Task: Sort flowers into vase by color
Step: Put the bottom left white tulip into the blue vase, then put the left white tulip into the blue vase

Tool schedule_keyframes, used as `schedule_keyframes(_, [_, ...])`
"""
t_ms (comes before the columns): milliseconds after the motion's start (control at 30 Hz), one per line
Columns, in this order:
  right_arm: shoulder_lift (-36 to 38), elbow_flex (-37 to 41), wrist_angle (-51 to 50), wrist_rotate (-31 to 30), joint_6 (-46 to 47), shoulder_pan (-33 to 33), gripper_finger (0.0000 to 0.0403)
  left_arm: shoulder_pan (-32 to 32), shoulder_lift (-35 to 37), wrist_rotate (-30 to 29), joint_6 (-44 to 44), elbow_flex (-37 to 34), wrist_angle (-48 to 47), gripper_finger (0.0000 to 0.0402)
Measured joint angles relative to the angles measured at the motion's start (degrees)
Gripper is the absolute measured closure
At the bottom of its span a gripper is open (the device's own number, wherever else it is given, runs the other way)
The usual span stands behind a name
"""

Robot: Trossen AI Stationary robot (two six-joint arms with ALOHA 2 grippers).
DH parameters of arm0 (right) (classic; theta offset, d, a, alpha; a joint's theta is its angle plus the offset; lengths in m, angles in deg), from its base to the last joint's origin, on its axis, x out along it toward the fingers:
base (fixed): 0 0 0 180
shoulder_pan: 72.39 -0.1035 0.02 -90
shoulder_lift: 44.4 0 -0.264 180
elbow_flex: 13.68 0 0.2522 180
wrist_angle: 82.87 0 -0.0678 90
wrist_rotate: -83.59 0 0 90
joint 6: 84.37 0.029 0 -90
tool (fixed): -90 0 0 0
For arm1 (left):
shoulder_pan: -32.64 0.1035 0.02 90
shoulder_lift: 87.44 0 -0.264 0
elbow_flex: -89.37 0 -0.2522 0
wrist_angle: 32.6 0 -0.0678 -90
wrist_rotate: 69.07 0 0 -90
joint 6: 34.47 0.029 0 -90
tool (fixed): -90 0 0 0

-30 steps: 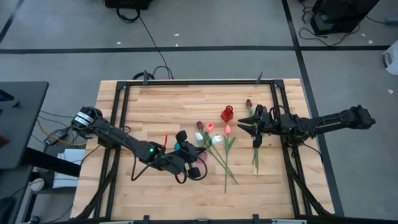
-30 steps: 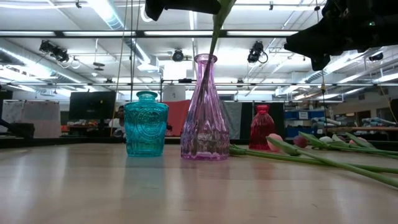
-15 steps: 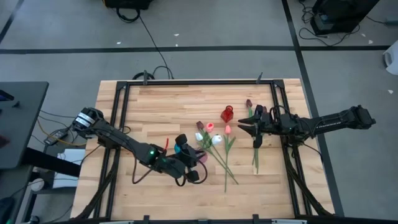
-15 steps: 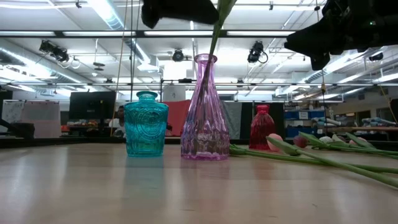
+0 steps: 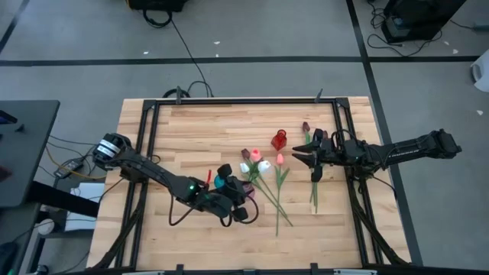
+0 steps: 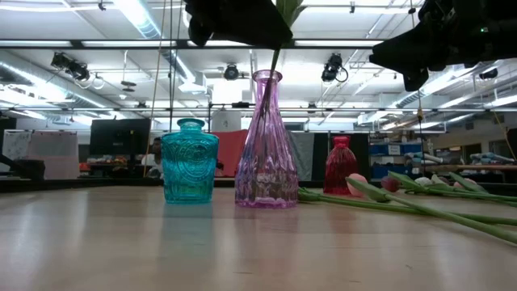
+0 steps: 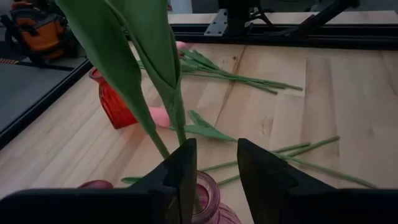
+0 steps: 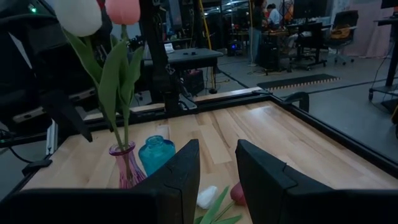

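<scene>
A clear purple vase (image 6: 266, 145) stands near the table's middle. A green tulip stem (image 6: 271, 73) rises out of its mouth. The right wrist view shows a white head (image 8: 78, 15) and a pink head (image 8: 123, 9) above it. My left gripper (image 7: 216, 146) hangs open just above the vase mouth (image 7: 208, 194), with the stem (image 7: 179, 121) and its leaves beside one finger. Several more tulips (image 5: 273, 191) lie flat on the wood. My right gripper (image 5: 299, 157) waits open at the table's right, above a lying dark red tulip (image 5: 312, 187). My left gripper comes at the vase from above. The stem (image 7: 181, 134) runs up past the outer side of one finger (image 7: 183, 168), which hides its lower part. I cannot tell whether the finger touches it.
A squat teal vase (image 6: 190, 162) stands next to the purple one. A small red vase (image 5: 279, 140) stands farther back, toward the far edge. The lying tulips (image 6: 404, 202) spread between the vases and the right arm. Bare wood lies along the table's left and near sides.
My left gripper has moved a little toward the table's near edge and down over the purple vase. The stem in the vase, slanted a second ago, now stands more upright. My right arm has kept still.
</scene>
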Motion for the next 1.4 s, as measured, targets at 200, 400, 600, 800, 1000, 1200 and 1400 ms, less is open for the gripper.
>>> schedule_keyframes(200, [0.02, 0.00, 0.02, 0.00, -0.10, 0.00, 0.0285, -1.16, 1.85, -3.36, 1.06, 0.00, -1.26, 0.0281])
schedule_keyframes(400, [0.02, 0.00, 0.02, 0.00, -0.09, 0.00, 0.0285, -0.35, 1.61, -4.65, 1.05, 0.00, -1.21, 0.0281])
schedule_keyframes(600, [0.00, 0.00, 0.02, 0.00, -0.10, 0.00, 0.0285, 0.99, 0.78, -1.98, 1.64, 0.00, 0.01, 0.0281])
schedule_keyframes(800, [0.00, 0.00, 0.04, 0.00, -0.10, 0.00, 0.0285, 1.26, 0.25, -1.62, 2.43, 0.00, 0.34, 0.0281])
schedule_keyframes(1000, [0.00, 0.00, 0.05, 0.00, -0.10, 0.00, 0.0285, 1.33, -0.03, -1.91, 2.93, 0.00, 0.57, 0.0292])
schedule_keyframes(1200, [0.00, 0.00, 0.07, 0.00, -0.10, 0.00, 0.0285, 1.87, -0.03, -2.15, 2.72, 0.00, 0.93, 0.0345])
schedule_keyframes(1400, [0.00, 0.00, 0.07, 0.00, -0.10, 0.00, 0.0285, 2.56, -0.03, -0.50, 1.36, 0.00, 1.27, 0.0394])
